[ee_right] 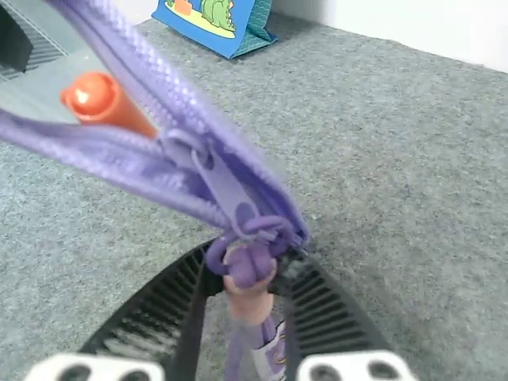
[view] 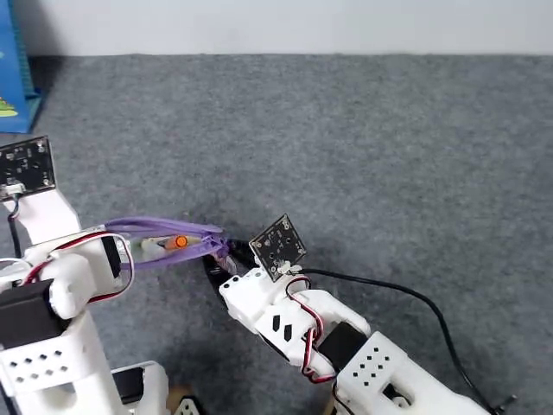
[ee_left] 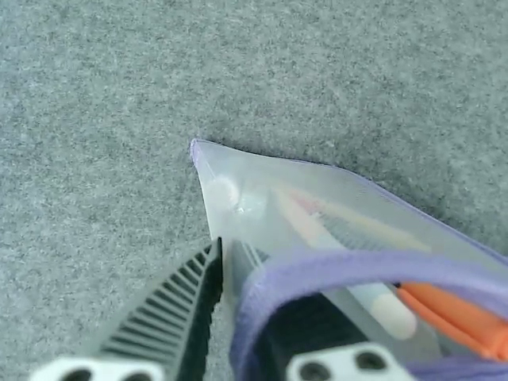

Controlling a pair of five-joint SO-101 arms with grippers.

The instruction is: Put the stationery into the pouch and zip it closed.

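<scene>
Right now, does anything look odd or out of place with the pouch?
Yes. The orange pen sticks up in the pouch's open zip, close to the slider, so it may block the zip from closing. The left hand grips the pouch's other end; the right hand pinches the pull.

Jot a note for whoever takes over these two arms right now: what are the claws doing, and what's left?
Left gripper: shut on one end of the pouch.
Right gripper: shut on the zipper pull at the other end.
Done: stationery is inside, including an orange pen.
Left to do: the zip is open; probably draw the pull across towards the left gripper's end.
</scene>
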